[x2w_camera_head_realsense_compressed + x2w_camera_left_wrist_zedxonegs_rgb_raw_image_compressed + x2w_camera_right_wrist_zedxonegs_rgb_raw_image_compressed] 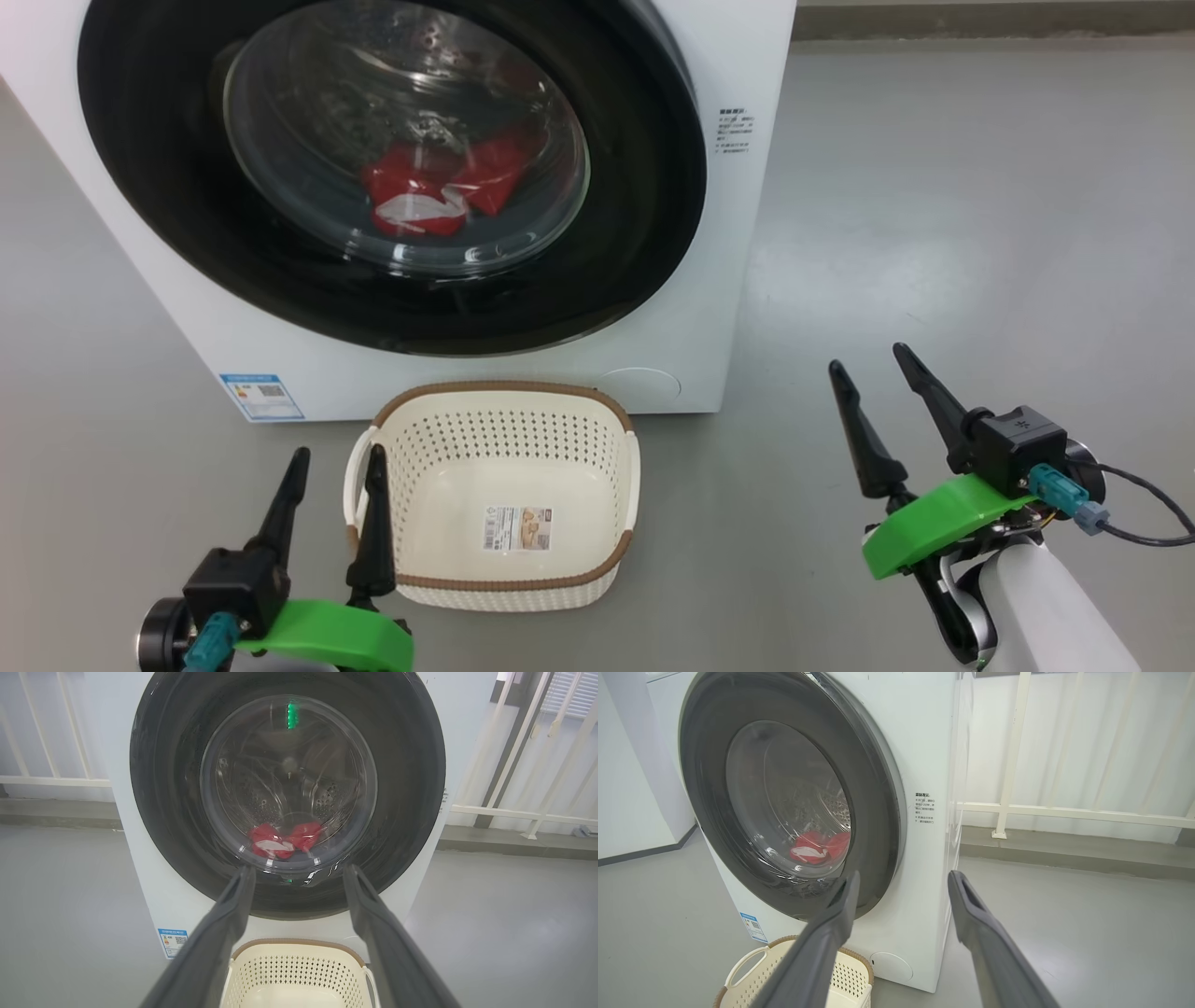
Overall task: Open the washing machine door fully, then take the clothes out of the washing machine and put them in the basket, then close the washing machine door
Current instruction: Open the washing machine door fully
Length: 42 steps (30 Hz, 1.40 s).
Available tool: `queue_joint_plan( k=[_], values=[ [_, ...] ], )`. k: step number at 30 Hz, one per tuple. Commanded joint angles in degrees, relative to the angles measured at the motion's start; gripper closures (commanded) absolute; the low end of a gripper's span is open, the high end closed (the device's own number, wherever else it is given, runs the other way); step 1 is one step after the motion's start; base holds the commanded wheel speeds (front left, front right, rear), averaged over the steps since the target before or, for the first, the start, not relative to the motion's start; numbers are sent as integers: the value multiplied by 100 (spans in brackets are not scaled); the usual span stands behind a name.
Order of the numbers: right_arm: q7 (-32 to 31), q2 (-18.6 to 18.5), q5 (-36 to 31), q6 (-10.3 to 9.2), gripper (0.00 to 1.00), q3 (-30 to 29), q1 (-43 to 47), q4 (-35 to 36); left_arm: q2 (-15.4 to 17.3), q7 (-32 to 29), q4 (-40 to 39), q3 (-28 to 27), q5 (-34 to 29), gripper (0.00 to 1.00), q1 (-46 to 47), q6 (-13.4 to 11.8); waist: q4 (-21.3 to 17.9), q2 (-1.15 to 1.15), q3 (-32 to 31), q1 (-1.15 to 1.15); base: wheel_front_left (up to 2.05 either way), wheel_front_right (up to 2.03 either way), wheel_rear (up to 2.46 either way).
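Left gripper (339, 452): fingers spread wide with nothing between them, at the lower left of the head view. Its right-hand finger overlaps the basket's left handle in the picture, and contact cannot be told.
Right gripper (866, 357): fingers spread wide and holding nothing, at the lower right of the head view, over the grey floor (934, 233) and well apart from basket and machine.
Washing machine door (607, 233): shut, its glossy black ring lying against the front, in the upper left of the head view.
Clothes (439, 187): red with a white patch, low in the drum behind the door's glass bowl.
Washing machine (747, 280): white, standing on the floor, with a blue label (261, 397) at the lower left of its front and printed text (735, 129) to the right of the door.
Basket (504, 385): upright on the floor just in front of the machine, at the bottom centre of the head view, with a paper label (518, 527) on its bottom.
Left wrist view: the fingers frame the door's lower edge, with the basket between them at the bottom.
Right wrist view: the door is seen at an angle. The left-hand finger crosses the basket at the lower left and the other lies over floor.
Railing (1064, 812): white bars behind the machine.
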<state>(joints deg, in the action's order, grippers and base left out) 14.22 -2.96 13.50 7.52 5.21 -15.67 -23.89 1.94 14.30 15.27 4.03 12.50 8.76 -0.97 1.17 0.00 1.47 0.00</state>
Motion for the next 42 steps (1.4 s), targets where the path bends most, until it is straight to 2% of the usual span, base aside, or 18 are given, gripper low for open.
queue_joint_plan(
  k=[1, 7, 22, 28, 31, 34, 38, 42],
  values=[
    [78, 8, -75, -3, 100, 88, -314, 143, 94, 70, -172, -145, 50, 0, 255, 6, 56, 0, 72, 0, 0, 0, 0],
    [78, 8, -29, -3, 100, -50, -535, 161, 94, 70, -388, -23, 52, 0, 303, 14, 164, 0, 300, 0, 0, 0, 0],
    [78, 8, 2722, -3, 100, -118, -1737, -188, 94, 70, -1061, 246, -9, 0, 615, -18, 376, 0, 1143, 0, 0, 0, 0],
    [78, 8, 3595, -3, 100, -60, -2346, -344, 94, 70, -1315, 317, 30, 0, 764, -54, 458, 0, 1548, 0, 0, 0, 0],
    [56, 8, 3830, -3, 100, -40, -2651, -426, 94, 70, -1439, 356, 34, 0, 841, -74, 518, 0, 1757, 0, 0, 0, 0],
    [-137, 4, 4245, -3, 100, -104, -2898, -407, 94, 70, -1540, 388, 57, 0, 919, -87, 596, 0, 1931, 0, 0, 0, 0],
    [-687, -31, 5008, -3, 100, -227, -3170, -350, 94, 70, -1601, 420, 93, 0, 1000, -114, 686, 0, 2127, 0, 0, 0, 0],
    [-994, -128, 5394, -3, 100, -301, -3364, -309, 94, 70, -1612, 444, 76, 0, 1053, -125, 731, 0, 2265, 0, 0, 0, 0]
  ],
)
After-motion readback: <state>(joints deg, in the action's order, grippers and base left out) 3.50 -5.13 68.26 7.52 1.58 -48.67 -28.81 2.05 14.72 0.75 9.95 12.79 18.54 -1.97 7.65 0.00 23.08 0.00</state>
